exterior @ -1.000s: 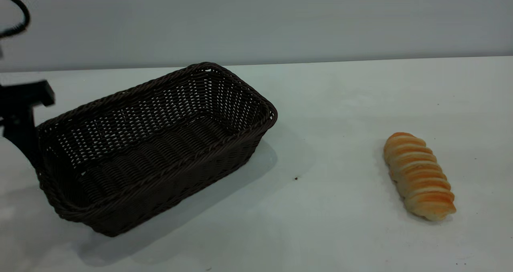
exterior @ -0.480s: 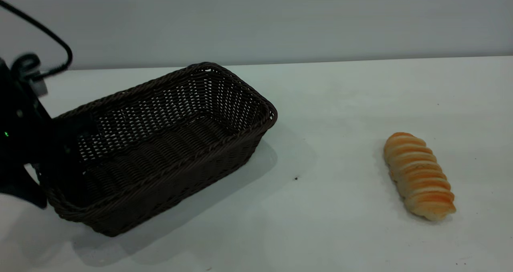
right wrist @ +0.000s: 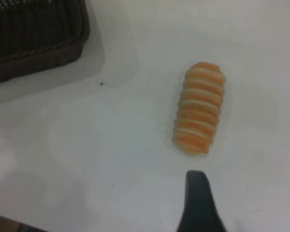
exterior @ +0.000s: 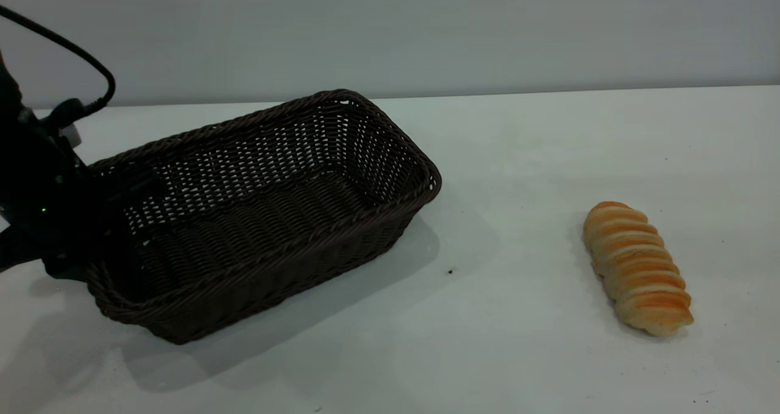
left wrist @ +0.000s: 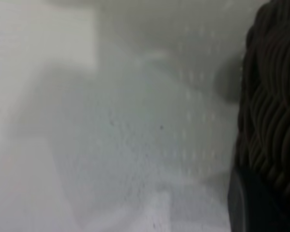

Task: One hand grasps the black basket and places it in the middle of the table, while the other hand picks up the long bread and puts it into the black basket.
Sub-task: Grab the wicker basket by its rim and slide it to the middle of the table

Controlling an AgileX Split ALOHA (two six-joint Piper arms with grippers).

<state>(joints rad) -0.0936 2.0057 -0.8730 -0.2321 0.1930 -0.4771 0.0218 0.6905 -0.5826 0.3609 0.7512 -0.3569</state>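
Wicker fills the left half of the exterior view: the black basket (exterior: 262, 213) sits on the white table (exterior: 518, 158), its long axis running from lower left toward the upper middle of the frame. My left gripper (exterior: 91, 219) is at the basket's short end near the left edge of the frame, with one finger apparently reaching inside the wall and the rest of the arm outside it, so I judge its jaws are pinching the rim, though the dark parts blend together. A thin black cable (exterior: 73, 51) loops above it in the upper left. In the left wrist view I see only a strip of dark weave at the right edge, touching the gripper.

I judge the basket is not yet in the middle of the table; it lies left of centre, so the first step is in hand but unfinished.

The long bread (exterior: 637, 267) lies untouched on the table in the lower right of the exterior view, well apart from the basket, striped top upward. In the right wrist view it sits near centre (right wrist: 199, 107), with one dark finger (right wrist: 199, 200) of my right gripper showing below it, near but not touching. I cannot tell whether those jaws are spread or closed. Picking up the bread and putting it in the basket is also left to do
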